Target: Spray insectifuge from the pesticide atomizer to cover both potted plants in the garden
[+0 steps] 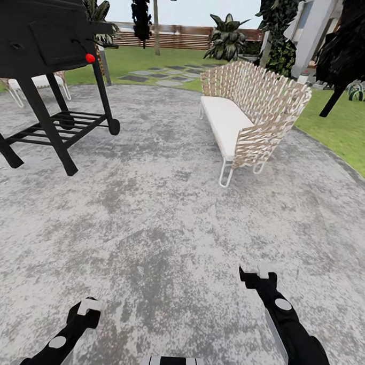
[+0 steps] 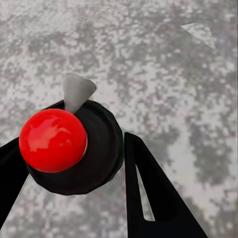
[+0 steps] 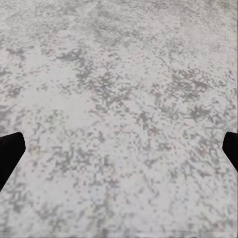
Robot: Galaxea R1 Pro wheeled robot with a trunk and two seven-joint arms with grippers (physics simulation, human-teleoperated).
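Robot on grey mottled patio (image 1: 164, 229) facing woven bench (image 1: 250, 114) and black grill (image 1: 45, 41); left gripper (image 2: 69, 163) clamps the pesticide atomizer (image 2: 74, 148), red-knobbed and black-bodied; right gripper (image 3: 119, 148) spread wide over bare stone; small rosette potted plants (image 1: 364, 93) on lawn far right.

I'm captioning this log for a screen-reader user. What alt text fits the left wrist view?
A black rounded object with a glossy red ball and a grey nozzle-like tip sits between the left gripper's dark fingers, above the mottled grey patio.
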